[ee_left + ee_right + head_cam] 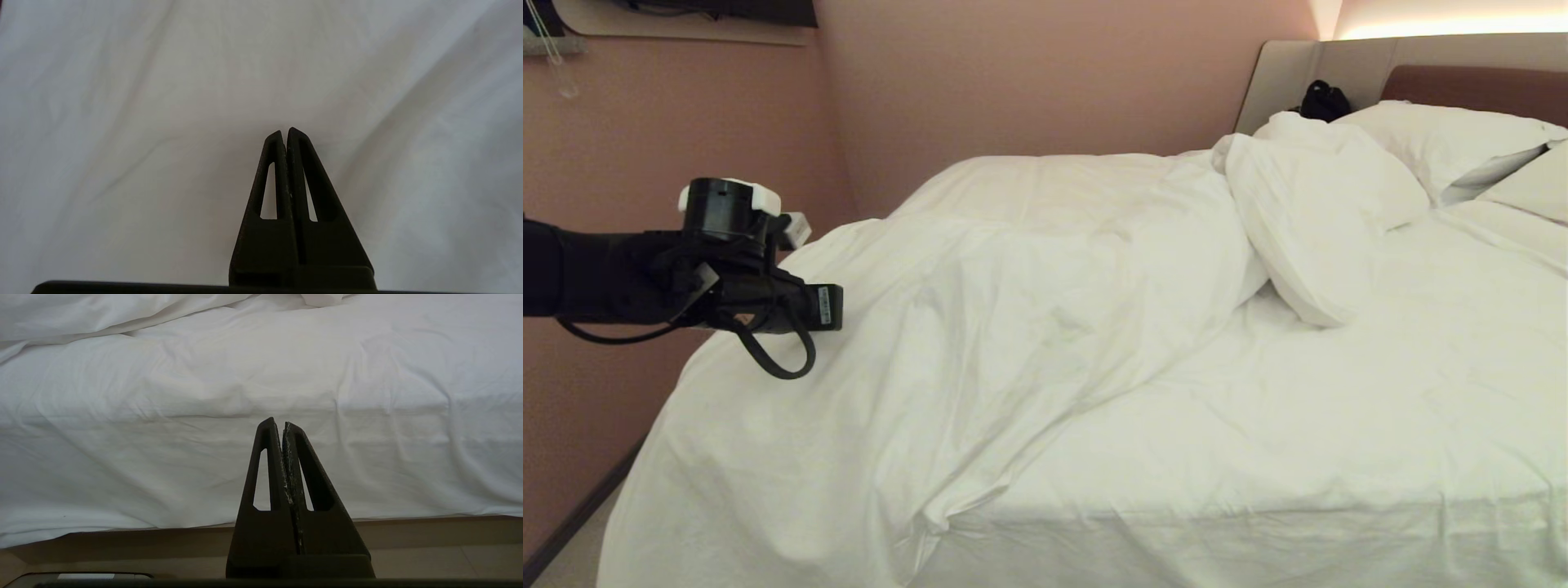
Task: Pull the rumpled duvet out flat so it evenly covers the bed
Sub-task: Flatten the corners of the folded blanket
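On the left side of the bed (pixel 1258 539), the duvet (pixel 980 327) is being seen bunched in a thick mass, with one part folded back into a heap near the pillows (pixel 1445 139), so the right half of the mattress is being left bare under the thin sheet (pixel 1380 392). Above this rumpled part the left gripper (pixel 837 306) is being held tilted down, its jaws pressed together on nothing; in its wrist view the tips (pixel 284 131) are being pointed at white cloth, probably to choose a fold to seize. Low beside the bed the right gripper (pixel 278 422) is being kept parked, also closed and empty, because it is judged not needed yet
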